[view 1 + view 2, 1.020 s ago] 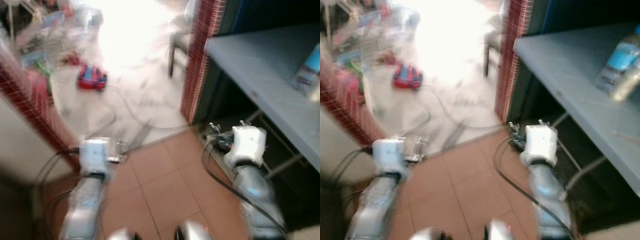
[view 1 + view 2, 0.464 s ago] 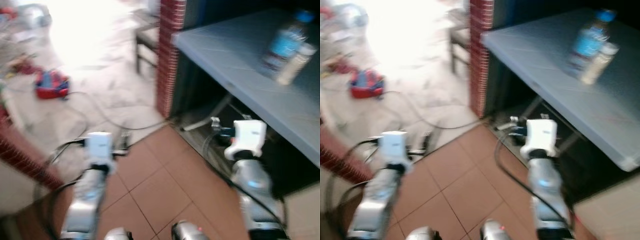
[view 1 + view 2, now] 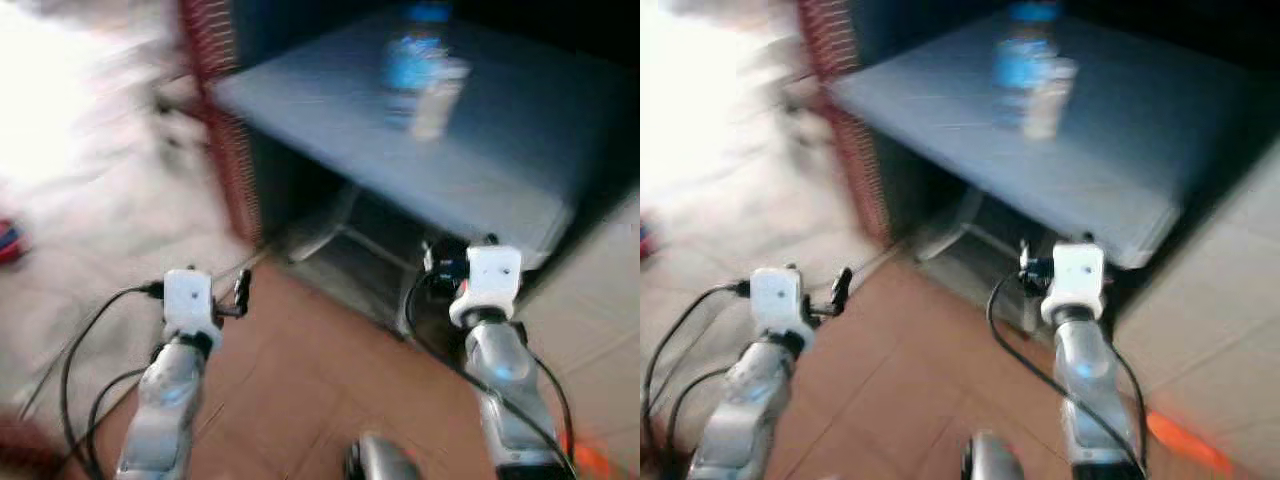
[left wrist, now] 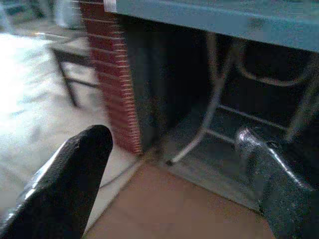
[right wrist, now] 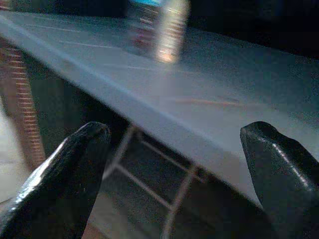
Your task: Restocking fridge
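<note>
— Nearest?
— Smooth terracotta floor tiles [image 3: 300,400]; left gripper [image 4: 174,174] and right gripper [image 5: 174,169], blunt black fingers spread, empty.
— Beyond?
— Flat grey counter [image 3: 480,170]; on it, a blurred blue-labelled bottle [image 3: 1018,60] touching a pale jar [image 3: 1046,95]. The left wrist view adds metal legs [image 4: 214,109] and a brick pillar [image 4: 112,74].

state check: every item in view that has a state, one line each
left gripper: open, empty, held at about table-top height
right gripper: open, empty, facing the table edge
water bottle: upright on the table, blue cap on
pale bottle: upright on the table, right beside the water bottle
table: standing, carrying both bottles
</note>
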Available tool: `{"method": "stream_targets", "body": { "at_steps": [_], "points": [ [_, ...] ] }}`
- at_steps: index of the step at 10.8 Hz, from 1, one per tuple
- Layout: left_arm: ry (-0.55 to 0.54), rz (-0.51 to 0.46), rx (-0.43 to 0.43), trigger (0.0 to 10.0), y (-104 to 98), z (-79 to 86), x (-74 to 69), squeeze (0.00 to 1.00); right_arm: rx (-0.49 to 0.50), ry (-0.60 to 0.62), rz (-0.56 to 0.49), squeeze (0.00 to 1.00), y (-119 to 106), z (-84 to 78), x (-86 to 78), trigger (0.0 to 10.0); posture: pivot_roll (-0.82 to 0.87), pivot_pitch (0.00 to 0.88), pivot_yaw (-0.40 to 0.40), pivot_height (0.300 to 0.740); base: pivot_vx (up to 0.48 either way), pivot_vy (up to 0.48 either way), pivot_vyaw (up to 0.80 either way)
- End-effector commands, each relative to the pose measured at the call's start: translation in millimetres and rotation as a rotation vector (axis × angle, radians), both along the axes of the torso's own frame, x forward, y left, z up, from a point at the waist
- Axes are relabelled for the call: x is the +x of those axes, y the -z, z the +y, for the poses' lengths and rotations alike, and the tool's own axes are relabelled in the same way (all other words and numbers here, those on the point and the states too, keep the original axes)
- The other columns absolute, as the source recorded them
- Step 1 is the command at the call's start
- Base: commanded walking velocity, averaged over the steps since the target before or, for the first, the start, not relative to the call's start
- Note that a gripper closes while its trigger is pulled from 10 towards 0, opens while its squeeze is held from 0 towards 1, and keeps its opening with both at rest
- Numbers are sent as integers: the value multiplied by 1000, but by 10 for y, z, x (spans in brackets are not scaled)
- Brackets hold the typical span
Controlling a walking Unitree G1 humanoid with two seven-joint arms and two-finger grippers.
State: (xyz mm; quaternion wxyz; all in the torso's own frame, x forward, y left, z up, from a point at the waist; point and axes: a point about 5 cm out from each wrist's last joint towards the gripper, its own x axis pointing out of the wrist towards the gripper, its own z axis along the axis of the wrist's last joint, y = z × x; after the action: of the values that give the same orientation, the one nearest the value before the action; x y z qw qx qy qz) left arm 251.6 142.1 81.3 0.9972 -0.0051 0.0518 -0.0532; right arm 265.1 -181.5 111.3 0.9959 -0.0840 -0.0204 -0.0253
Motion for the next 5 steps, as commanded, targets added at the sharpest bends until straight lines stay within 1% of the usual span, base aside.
{"method": "stream_targets", "body": {
  "at_steps": [1, 2, 4, 5],
  "points": [
    [-2, -12, 3, 10000, -25, 26, -1, 0, 2, -7, -22, 0, -58, 38, 26, 10000, -82, 104, 27, 740, 300, 0, -800],
    [-2, -13, 1, 10000, -26, 26, 1, 0, 1, -7, -24, 0, -62, 38, 30, 10000, -81, 102, 27, 740, 330, 0, -800],
    [0, -12, -6, 10000, -26, 23, 4, 0, -18, -23, -41, 0, -96, 31, 59, 10000, -80, 100, 28, 740, 352, 326, 0],
    [1, 6, -16, 10000, -13, 14, 2, 0, -64, -19, -48, 0, -114, 14, 69, 10000, -79, 100, 27, 740, 349, 330, 0]
  ]
}}
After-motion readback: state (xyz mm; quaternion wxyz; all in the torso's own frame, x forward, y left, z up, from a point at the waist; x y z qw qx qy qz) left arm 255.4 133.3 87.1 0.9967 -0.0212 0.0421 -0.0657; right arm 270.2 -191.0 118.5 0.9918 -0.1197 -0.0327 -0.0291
